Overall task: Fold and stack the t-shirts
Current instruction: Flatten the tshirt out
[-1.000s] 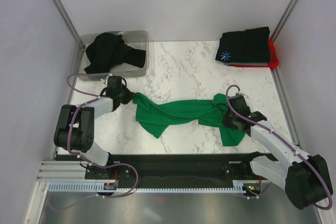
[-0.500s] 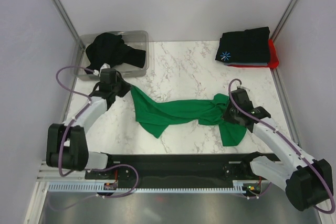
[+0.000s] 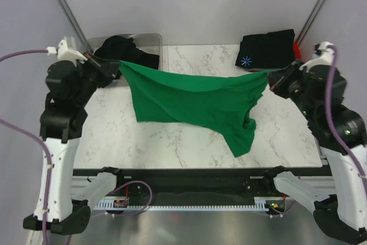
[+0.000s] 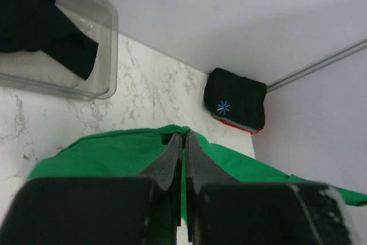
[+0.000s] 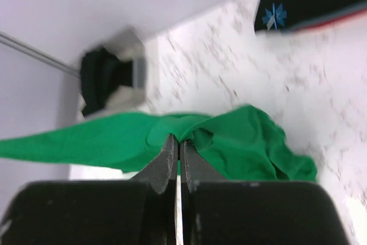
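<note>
The green t-shirt hangs stretched in the air between both grippers, high above the marble table; its lower right part droops to a point. My left gripper is shut on its left corner. My right gripper is shut on its right corner. A folded black t-shirt with a starburst print lies on a folded red one at the back right. Another black t-shirt lies crumpled in a clear bin.
The clear plastic bin stands at the back left, partly behind the left arm. White walls with metal rails close in the table on three sides. A black strip runs along the table's near edge.
Both arms have risen sharply and spread apart, lifting the green t-shirt off the table. It went from a bunched strip on the table to a wide sheet hanging in the air.
</note>
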